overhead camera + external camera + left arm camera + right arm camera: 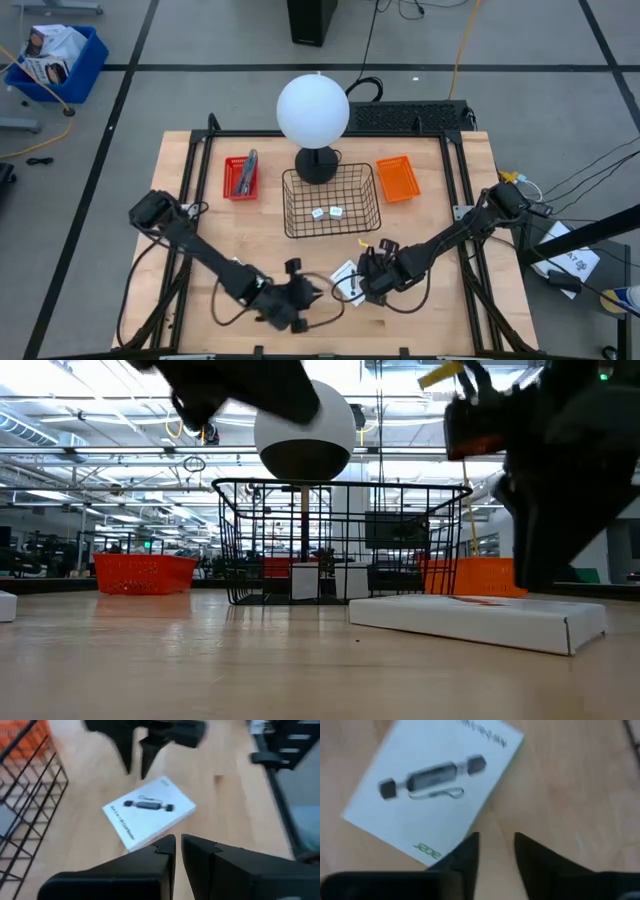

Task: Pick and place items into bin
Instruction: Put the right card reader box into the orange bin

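A flat white box (346,277) printed with a dark gadget lies flat on the table's near middle; it also shows in the low view as the box (470,618). My left gripper (315,293) hovers just left of it, fingers nearly together (178,844), aimed at the box (149,812). My right gripper (362,283) stands at the box's right side, open (496,847), over one edge of the box (430,785). Two small white items (327,212) lie in the wire basket (296,205). A grey tool (247,172) rests in the red bin (229,180). My right gripper points down at the box's edge (451,851), with one finger (467,852) over that edge and the other beside it over bare wood. Whether the finger touches the box I cannot tell. The box lies flat on the table.
The white globe lamp (313,110) stands behind the basket on a dark foot. An orange bin (398,178) sits to the basket's right. Bare wood lies between the basket and the box, and cables loop near both arms along the near edge.
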Robot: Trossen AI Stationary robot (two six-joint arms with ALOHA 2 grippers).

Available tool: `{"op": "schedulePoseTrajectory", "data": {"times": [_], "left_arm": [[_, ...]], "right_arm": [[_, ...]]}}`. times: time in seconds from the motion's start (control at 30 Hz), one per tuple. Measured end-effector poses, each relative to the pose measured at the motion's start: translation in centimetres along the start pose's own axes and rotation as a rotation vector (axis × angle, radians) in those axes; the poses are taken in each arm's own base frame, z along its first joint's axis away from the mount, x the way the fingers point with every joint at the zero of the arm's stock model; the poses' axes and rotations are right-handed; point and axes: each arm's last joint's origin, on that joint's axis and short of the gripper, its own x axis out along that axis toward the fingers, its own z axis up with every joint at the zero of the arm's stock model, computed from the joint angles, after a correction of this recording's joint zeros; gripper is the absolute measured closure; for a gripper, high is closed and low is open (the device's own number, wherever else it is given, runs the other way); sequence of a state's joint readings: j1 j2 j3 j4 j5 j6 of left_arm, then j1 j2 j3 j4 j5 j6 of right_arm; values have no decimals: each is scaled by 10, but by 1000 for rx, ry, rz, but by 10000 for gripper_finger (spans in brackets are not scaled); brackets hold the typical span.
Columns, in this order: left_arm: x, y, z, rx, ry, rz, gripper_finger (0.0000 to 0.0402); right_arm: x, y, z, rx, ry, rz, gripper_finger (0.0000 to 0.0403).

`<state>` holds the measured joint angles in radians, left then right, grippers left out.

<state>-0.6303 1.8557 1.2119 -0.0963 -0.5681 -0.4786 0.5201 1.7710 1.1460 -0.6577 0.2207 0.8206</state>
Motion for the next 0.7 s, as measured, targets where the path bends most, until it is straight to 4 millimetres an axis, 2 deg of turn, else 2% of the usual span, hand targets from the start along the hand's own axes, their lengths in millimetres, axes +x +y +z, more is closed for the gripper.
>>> {"op": "schedulePoseTrajectory", "data": {"times": [0.1,0.17,0.33,0.43,0.7], "left_arm": [[17,10,0,-55,8,4,380],[29,16,-1,-61,37,-16,395],[58,31,-9,-121,94,-52,397],[68,39,-12,-182,133,-68,396],[81,46,-21,-250,219,-126,395]], "right_arm": [[3,-1,-5,8,18,-4,368],[4,-1,-9,9,19,-11,392],[9,-4,-16,45,-1,-51,399],[17,-6,-20,52,-20,-27,400],[26,-8,-22,73,-73,49,402]]}}
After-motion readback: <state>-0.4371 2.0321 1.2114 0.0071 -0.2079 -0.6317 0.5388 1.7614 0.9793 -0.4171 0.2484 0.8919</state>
